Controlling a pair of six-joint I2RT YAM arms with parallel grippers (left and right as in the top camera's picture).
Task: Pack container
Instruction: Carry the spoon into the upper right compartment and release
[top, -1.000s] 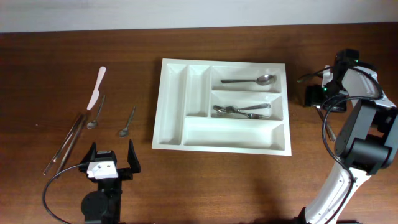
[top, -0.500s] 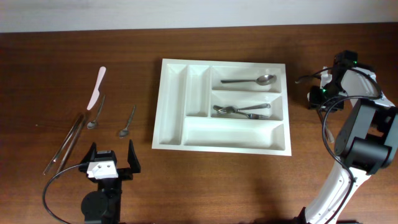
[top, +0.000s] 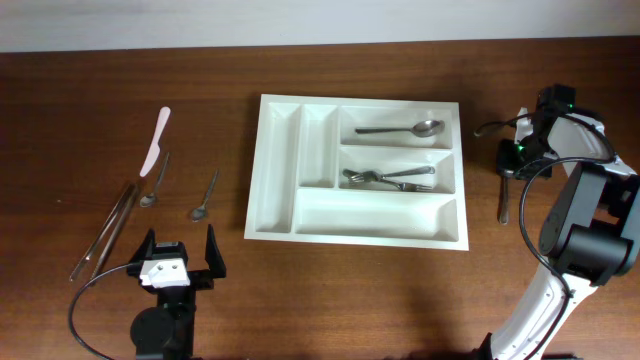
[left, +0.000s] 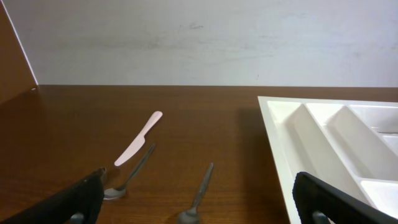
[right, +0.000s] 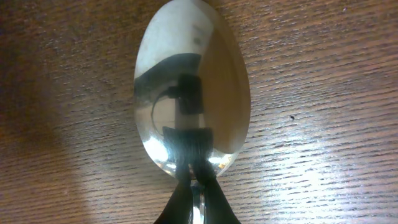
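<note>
The spoon (right: 189, 93) has its handle cut off at bottom edge

wood table (top: 380, 295) bears tray (top: 278, 170), loose cutlery (top: 205, 196).

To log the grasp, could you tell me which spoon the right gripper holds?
The spoon on the table right of the container; the other spoons lie inside or left of it.

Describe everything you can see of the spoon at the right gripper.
The spoon looks like polished metal, with an oval, mirror-bright bowl and a slim handle. It is down at the wooden table, to the right of the white cutlery tray and outside it. The right gripper is shut on it where bowl meets handle. Whether it rests on the wood or is just lifted is unclear.
</note>
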